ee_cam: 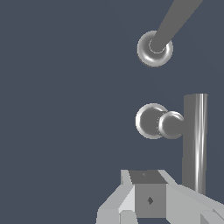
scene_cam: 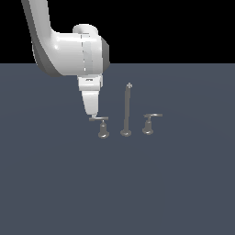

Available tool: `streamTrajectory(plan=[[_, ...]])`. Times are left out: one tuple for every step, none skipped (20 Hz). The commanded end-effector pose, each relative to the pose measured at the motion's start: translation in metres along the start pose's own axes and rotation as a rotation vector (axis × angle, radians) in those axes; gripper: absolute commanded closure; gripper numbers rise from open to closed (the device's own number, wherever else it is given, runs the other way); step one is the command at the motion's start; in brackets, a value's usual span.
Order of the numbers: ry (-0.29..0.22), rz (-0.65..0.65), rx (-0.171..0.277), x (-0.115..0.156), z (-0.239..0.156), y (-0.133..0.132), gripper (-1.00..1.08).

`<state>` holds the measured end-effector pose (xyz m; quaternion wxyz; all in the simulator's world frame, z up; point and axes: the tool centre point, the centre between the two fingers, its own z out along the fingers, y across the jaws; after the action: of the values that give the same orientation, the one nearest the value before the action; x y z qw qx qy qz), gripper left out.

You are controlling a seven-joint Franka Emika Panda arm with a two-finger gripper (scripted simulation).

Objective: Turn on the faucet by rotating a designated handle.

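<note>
nearby: spout [scene_cam: 126, 110] beside handle [scene_cam: 99, 119] | second handle [scene_cam: 152, 116] beyond

The handle [ee_cam: 194, 140] and spout [scene_cam: 126, 110] of the faucet look like smooth grey metal with glossy highlights. The floor [scene_cam: 55, 183] is flat, matt slate-blue. The arm [scene_cam: 69, 50] has a glossy white shell; the end effector [ee_cam: 148, 199] is mostly white too.

One robot arm [scene_cam: 69, 50] carries one gripper [scene_cam: 93, 114]. One faucet [scene_cam: 126, 114] set stands on the dark floor [scene_cam: 117, 183]: one tall spout [scene_cam: 127, 108] with a cross-shaped tip, and two lever handles, namely two straight-bar handles. That makes three upright metal pieces, each on its own round base.
</note>
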<state>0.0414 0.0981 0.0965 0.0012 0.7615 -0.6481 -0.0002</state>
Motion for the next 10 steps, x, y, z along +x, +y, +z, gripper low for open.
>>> streamTrajectory(plan=[[0.000, 0.023, 0.002, 0.0034, 0.0051, -0.0049, 1.08], [0.000, 0.029, 0.002, 0.0043, 0.0063, -0.0061, 1.08], [0.000, 0.034, 0.002, 0.0050, 0.0073, -0.0069, 1.08], [0.000, 0.037, 0.002, 0.0054, 0.0078, -0.0075, 1.08], [0.000, 0.038, 0.002, 0.0057, 0.0081, -0.0079, 1.08], [0.000, 0.038, 0.002, 0.0056, 0.0080, -0.0079, 1.08], [-0.001, 0.037, 0.002, 0.0057, 0.0076, -0.0078, 1.08], [-0.001, 0.037, 0.002, 0.0055, 0.0074, -0.0077, 1.08], [-0.001, 0.037, 0.002, 0.0055, 0.0074, -0.0077, 1.08], [-0.001, 0.037, 0.002, 0.0055, 0.0074, -0.0077, 1.08]])
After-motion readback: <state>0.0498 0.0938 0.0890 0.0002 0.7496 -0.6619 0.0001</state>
